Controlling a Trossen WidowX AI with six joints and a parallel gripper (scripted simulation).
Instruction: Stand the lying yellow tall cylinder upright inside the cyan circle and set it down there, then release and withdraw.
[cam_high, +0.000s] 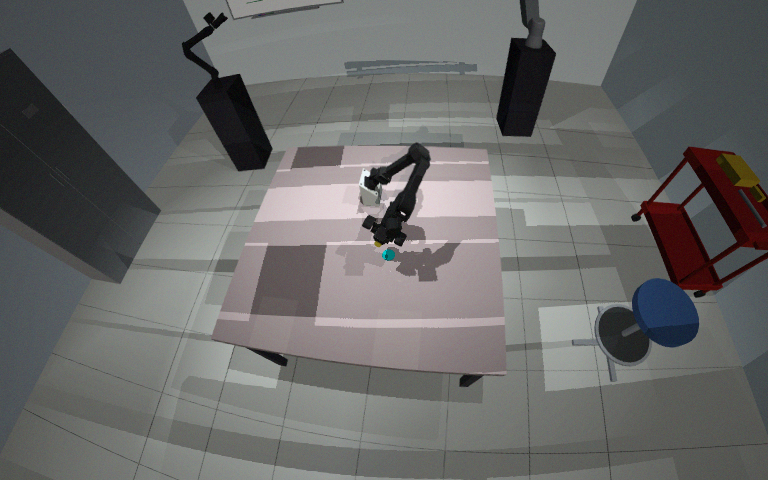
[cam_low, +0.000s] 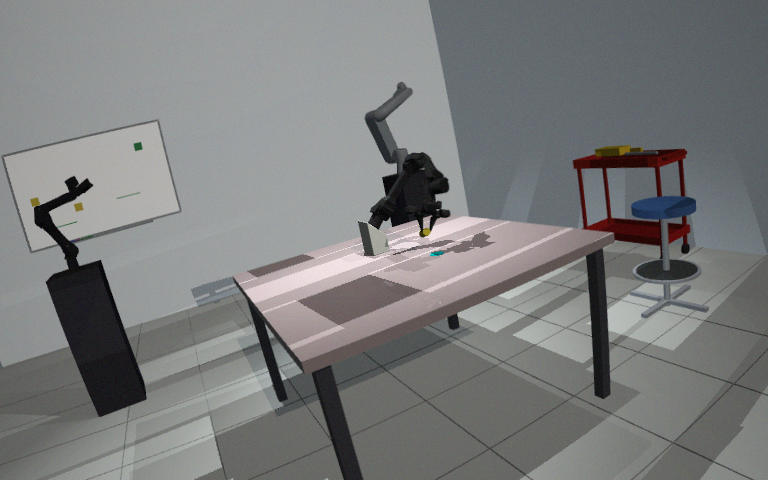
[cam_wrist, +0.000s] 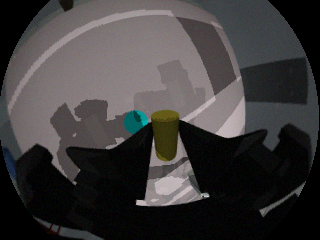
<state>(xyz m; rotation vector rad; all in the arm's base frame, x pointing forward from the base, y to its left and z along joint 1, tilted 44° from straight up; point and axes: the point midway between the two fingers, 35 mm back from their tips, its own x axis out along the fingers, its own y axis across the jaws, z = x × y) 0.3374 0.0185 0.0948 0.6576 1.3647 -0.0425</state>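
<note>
The yellow tall cylinder (cam_high: 377, 244) (cam_low: 425, 232) (cam_wrist: 165, 136) is held between the fingertips, above the table. In the wrist view one round end faces up the picture and its body runs down between the fingers. My gripper (cam_low: 424, 230) (cam_wrist: 165, 124) is shut on it. The cyan circle (cam_high: 387, 255) (cam_low: 436, 253) (cam_wrist: 136, 122) lies flat on the table, just to the left of the cylinder in the wrist view. Nothing stands in the circle; a shadow falls on part of it. The cylinder's exact tilt is hard to tell.
The pink table (cam_high: 413, 333) (cam_low: 362, 339) carries the arm, whose pale base mount (cam_high: 369, 195) (cam_low: 374, 240) stands behind the circle. Off the table are a blue stool (cam_high: 665, 312) (cam_low: 663, 207), a red cart (cam_high: 676, 243) (cam_low: 631, 228) and two other arms on dark pedestals.
</note>
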